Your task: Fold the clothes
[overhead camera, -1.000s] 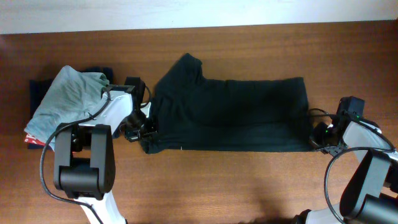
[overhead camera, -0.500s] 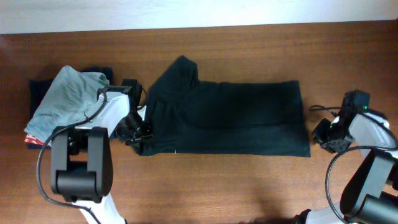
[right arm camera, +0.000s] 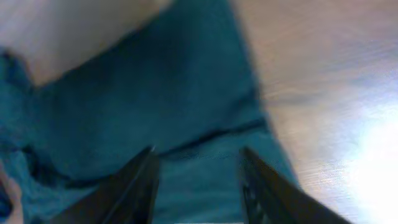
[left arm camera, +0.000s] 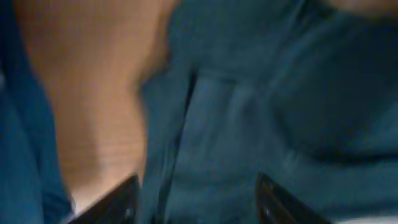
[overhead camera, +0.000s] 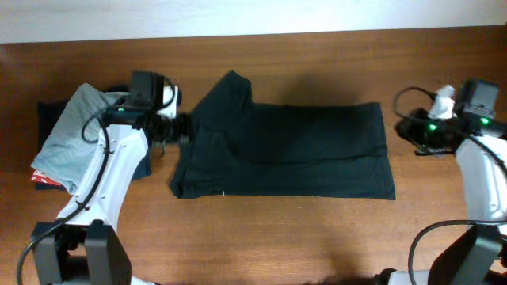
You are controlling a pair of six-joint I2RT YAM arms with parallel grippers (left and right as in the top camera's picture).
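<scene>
The clothes, a black T-shirt (overhead camera: 293, 150), lie folded into a wide band across the middle of the table, with a sleeve sticking out at the back left. My left gripper (overhead camera: 181, 127) hovers at the shirt's left edge. In the left wrist view its fingers (left arm camera: 118, 199) stand apart over the fabric (left arm camera: 280, 93) with nothing held. My right gripper (overhead camera: 405, 129) is raised just off the shirt's right edge. In the right wrist view it (right arm camera: 199, 186) is open above the cloth (right arm camera: 143, 106), gripping nothing.
At the far left a crumpled light grey-blue garment (overhead camera: 79, 131) lies on top of folded navy (overhead camera: 47, 111) and orange-red (overhead camera: 40, 180) garments. Bare wooden table (overhead camera: 277, 237) runs along the front, and a pale wall edge (overhead camera: 238, 16) runs along the back.
Both grippers opened and let go of the shirt's front corners, then rose and drew toward the back. The shirt stayed lying flat, shifted slightly left.
</scene>
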